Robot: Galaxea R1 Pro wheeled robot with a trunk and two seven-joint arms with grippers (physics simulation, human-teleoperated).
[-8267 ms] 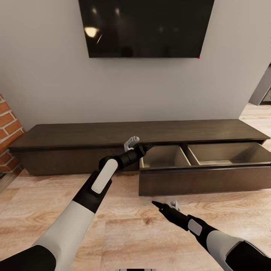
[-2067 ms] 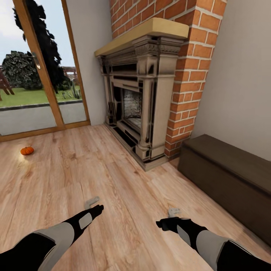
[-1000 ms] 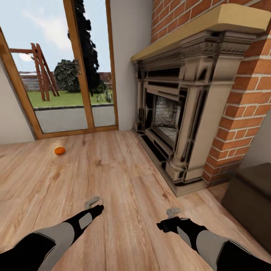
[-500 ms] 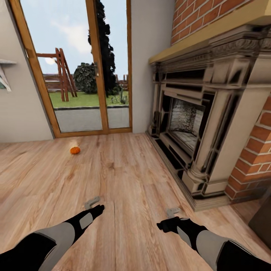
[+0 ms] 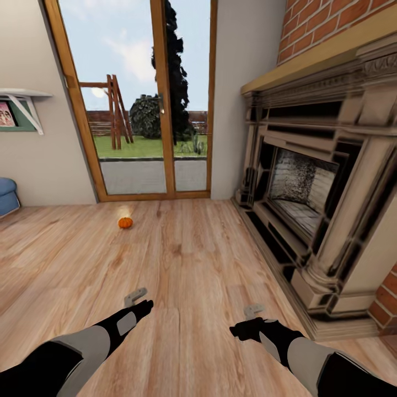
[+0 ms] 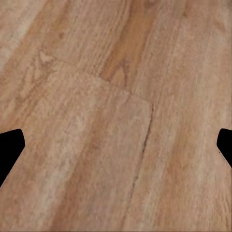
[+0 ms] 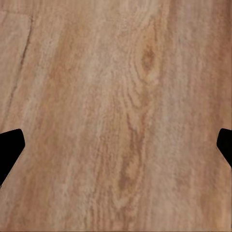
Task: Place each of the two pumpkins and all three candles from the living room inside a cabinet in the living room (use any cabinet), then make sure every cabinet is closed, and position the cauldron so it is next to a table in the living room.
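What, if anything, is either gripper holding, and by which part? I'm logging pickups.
Nothing: left gripper and right gripper are open over bare floor; the pumpkin lies far ahead.

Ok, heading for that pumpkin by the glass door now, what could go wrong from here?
The pumpkin sits alone on bare plank floor; being round, it will probably roll off if a tool nudges it before closing.

It is low and well ahead of the left tool and right tool, so picking it up likely means a deep reach down.

The fireplace base juts out on the right; drifting that way could clip it.
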